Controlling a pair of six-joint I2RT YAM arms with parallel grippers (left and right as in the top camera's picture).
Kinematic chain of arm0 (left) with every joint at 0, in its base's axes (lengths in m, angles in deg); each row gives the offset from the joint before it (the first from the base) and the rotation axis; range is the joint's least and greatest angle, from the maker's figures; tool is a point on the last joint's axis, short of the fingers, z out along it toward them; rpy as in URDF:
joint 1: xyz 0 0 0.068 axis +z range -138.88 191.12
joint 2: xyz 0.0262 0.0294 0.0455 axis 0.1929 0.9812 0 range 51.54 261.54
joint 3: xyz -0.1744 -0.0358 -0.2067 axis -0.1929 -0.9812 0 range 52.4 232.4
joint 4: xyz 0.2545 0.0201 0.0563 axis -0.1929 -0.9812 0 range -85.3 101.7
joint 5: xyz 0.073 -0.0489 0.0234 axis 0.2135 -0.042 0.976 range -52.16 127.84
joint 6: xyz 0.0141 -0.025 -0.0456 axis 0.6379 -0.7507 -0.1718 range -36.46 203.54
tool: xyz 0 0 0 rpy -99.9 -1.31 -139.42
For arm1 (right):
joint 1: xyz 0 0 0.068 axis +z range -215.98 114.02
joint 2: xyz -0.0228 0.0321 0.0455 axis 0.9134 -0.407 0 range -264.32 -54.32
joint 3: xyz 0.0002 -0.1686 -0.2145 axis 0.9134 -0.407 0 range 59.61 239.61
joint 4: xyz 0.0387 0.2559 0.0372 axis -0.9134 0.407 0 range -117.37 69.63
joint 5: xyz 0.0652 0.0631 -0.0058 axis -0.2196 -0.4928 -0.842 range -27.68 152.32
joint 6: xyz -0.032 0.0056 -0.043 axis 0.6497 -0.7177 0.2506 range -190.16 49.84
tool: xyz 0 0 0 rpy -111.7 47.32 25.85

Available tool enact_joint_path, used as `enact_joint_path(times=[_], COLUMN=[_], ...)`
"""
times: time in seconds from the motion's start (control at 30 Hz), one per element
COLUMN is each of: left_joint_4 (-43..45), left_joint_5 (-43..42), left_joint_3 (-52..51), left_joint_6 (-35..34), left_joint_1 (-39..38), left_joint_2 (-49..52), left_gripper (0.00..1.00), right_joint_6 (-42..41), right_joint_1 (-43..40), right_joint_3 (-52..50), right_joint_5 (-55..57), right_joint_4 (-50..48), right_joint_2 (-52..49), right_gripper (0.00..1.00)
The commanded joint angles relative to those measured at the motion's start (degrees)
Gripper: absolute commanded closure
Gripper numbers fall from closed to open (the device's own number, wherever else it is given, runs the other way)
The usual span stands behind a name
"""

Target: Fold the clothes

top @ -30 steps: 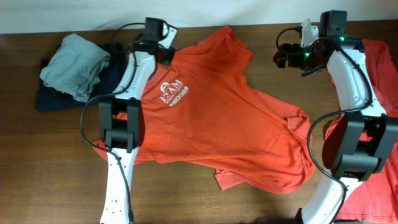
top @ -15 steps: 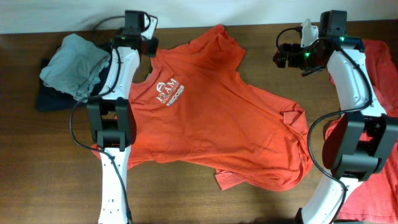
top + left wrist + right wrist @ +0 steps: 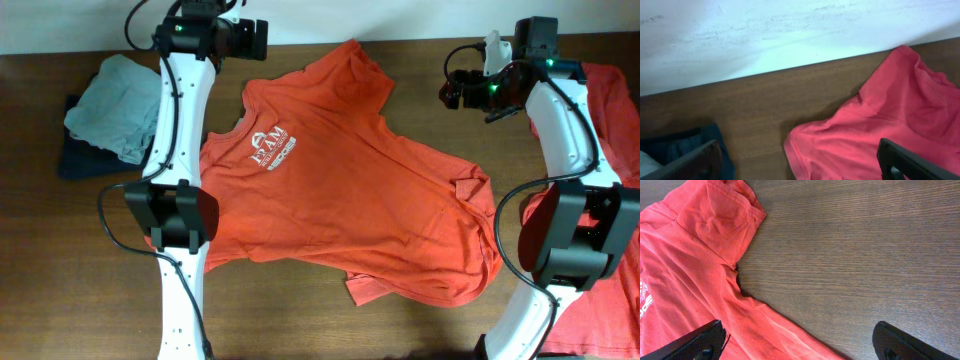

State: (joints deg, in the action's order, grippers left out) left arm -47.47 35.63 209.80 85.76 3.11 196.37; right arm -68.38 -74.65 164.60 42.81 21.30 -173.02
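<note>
**Item: orange T-shirt (image 3: 340,180).** It lies on the table (image 3: 60,260), below and between my two sets of fingers. It is spread nearly flat with the white print (image 3: 275,150) facing up. One sleeve (image 3: 715,225) reaches toward the far edge. The cloth is creased and partly tucked under at the near edge, and rumpled at the end nearest my right fingers.

**Left fingers (image 3: 252,40).** They are spread wide, grasping nothing, and raised above the table. A rounded edge of the shirt lies just beneath and ahead of them, closer to one finger. A navy garment (image 3: 715,145) shows beside the other finger. The white wall (image 3: 790,35) stands ahead.

**Right fingers (image 3: 450,92).** They are spread wide, empty, and raised. The sleeve lies ahead, off to one finger's side. Bare table fills the rest of the span.

**Handling, as I judge it.**
- The shirt is a thin knit: light, limp and without stiffness.
- It should drape and stretch when lifted.
- It will likely drag on the wood rather than slide freely.
- A careless pinch may catch one layer where two are wanted.

**Where to take hold, as I judge it.** The best holds are along sewn edges such as the sleeve cuff, shoulder seam and hem corners. I would pinch low against the table. I would also use both sets of fingers together, so the fold line runs straight.

**Also present.**
- A grey garment (image 3: 120,105) is heaped on the navy one, well out to the outer side of my left fingers.
- A red cloth (image 3: 610,90) lies behind my right fingers, under that arm.
</note>
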Motion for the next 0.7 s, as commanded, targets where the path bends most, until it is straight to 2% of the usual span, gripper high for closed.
enact_joint_path(times=[0.0,0.07,0.2,0.33,0.5,0.67], left_joint_4=[-0.5,-0.5,-0.7,-0.7,-0.7,-0.7], left_joint_5=[-1.4,-1.4,-1.4,-1.4,-1.4,-1.4], left_joint_3=[0.1,0.1,0.1,0.1,0.1,0.1], left_joint_6=[-1.0,-1.0,-1.0,-1.0,-1.0,-1.0], left_joint_1=[0.2,0.2,0.2,0.2,0.2,0.2], left_joint_2=[-0.5,-0.5,-0.5,-0.5,-0.5,-0.5], left_gripper=[0.01,0.01,0.01,0.01,0.01,0.01], right_joint_6=[0.1,0.0,0.6,8.1,4.7,4.2], right_joint_1=[-0.1,0.0,-0.2,-1.7,-5.1,-6.1], right_joint_3=[0.4,0.4,0.5,0.5,0.2,-1.9], right_joint_5=[0.3,-1.1,-3.6,-0.7,5.9,6.8], right_joint_4=[0.0,0.8,9.8,19.2,29.5,33.9], right_joint_2=[0.2,0.2,0.2,0.2,0.2,0.2], right_gripper=[0.01,0.01,0.01,0.01,0.01,0.01])
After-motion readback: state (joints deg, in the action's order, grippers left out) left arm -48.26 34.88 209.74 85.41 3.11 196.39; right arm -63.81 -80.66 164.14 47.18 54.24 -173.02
